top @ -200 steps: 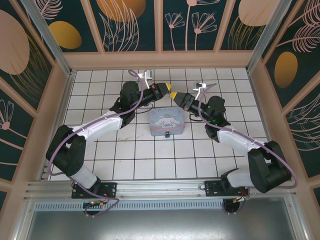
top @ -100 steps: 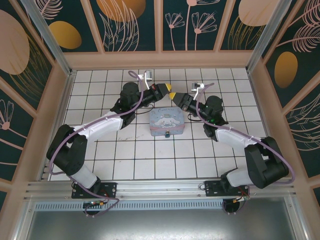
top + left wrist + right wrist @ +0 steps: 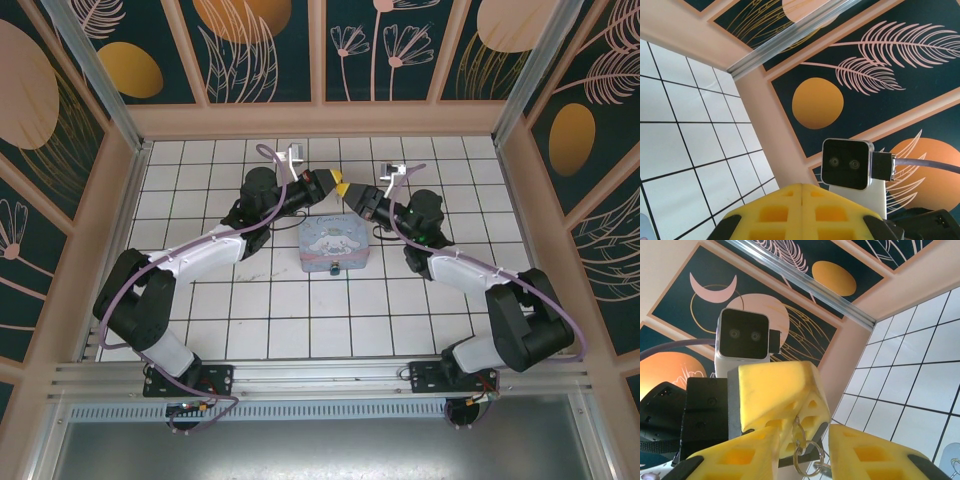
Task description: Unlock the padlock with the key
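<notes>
Top view: L gripper (image 3: pixel 335 181) and R gripper (image 3: pixel 349 192) meet tip to tip above the white-tiled counter (image 3: pixel 250 320), just past the 12 o'clock edge of the pale blue cartoon tin (image 3: pixel 335 243). Both arms are bent inward. The padlock (image 3: pixel 335 268) sits at the tin's 6 o'clock edge, well apart from both grippers. It's too small here to read shackle direction or long axis.

L wrist view: own yellow fingers (image 3: pixel 775 215) are pressed together with no gap, so closed. R arm's wrist cam (image 3: pixel 847 164) sits just beyond, at 1 o'clock of the tips. Nothing of the key shows here.

R wrist view: L gripper (image 3: pixel 797 415) is closed on the key (image 3: pixel 822 469). A thin link runs up into the finger seam, and the ring (image 3: pixel 802 459) hangs straight down from it. The key itself is a silvery bit at the ring's 4 o'clock, mostly cut by the frame edge, so can't tell its long axis. R gripper (image 3: pixel 804 460) is open, with one yellow finger (image 3: pixel 735 460) on each side of the ring. Can't tell if they touch it.
</notes>
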Controlling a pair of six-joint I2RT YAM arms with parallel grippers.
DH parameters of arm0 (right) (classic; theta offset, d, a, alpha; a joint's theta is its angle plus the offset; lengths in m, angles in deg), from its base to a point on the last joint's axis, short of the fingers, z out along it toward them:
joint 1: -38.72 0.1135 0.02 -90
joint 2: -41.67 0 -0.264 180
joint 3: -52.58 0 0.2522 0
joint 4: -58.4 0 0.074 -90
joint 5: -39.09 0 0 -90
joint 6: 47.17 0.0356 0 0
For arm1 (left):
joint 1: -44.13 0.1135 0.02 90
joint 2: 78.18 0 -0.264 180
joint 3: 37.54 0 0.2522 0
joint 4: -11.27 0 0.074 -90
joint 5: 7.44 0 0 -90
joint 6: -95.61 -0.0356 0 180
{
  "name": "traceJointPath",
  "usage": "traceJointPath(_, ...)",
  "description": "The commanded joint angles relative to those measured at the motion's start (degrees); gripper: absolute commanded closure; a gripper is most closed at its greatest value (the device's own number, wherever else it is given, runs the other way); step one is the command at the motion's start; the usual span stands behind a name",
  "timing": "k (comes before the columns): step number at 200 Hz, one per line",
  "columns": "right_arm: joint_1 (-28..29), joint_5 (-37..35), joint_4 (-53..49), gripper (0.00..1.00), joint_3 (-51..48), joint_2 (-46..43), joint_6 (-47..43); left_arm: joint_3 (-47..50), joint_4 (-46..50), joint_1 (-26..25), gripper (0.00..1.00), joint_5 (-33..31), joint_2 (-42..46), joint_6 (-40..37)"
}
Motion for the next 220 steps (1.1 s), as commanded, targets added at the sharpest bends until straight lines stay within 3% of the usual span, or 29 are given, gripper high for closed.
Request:
traceJointPath(1, 0.93, 0.15, 3.11, 0.70, 1.75, 0.74, 0.02, 0.27, -2.94, -0.28, 1.00, 0.95, -0.24, 0.44)
traceJointPath(47, 1.18, -0.38, 1.87, 0.85, 2.16, 0.91, -0.36, 0.66, -3.03, -0.50, 1.00, 0.95, 0.04, 0.44)
traceJointPath(70, 1.28, -0.63, -0.46, 1.00, 3.17, 0.68, -1.59, 0.84, -2.89, -0.68, 1.00, 1.04, 0.07, 0.53)
traceJointPath(101, 2.27, -3.14, -10.70, 1.00, 5.52, -1.16, -8.05, 0.73, -1.10, -0.74, 1.00, 0.19, 0.72, 0.79)
traceJointPath(118, 2.80, -5.11, -16.89, 1.00, 6.34, -2.77, -12.60, 0.45, 1.02, -0.75, 0.90, -1.06, 1.39, 0.93)
traceJointPath(139, 3.12, -7.51, -23.45, 1.00, 6.57, -4.88, -17.51, -0.07, 4.32, -0.74, 0.56, -3.47, 2.86, 1.32)
traceJointPath(154, 3.19, -8.73, -26.94, 1.00, 6.38, -6.20, -20.42, -0.94, 7.50, -0.68, 0.39, -4.98, 4.04, 1.24)
traceJointPath(183, 4.29, -12.19, -32.83, 1.00, 6.75, -8.35, -26.35, -3.95, 15.78, -0.69, 0.23, -6.96, 5.25, 2.09)
traceJointPath(220, 11.32, -26.52, -42.86, 1.00, 10.86, -8.52, -38.14, -9.51, 29.89, -0.70, 0.18, -6.09, 3.08, 5.48)
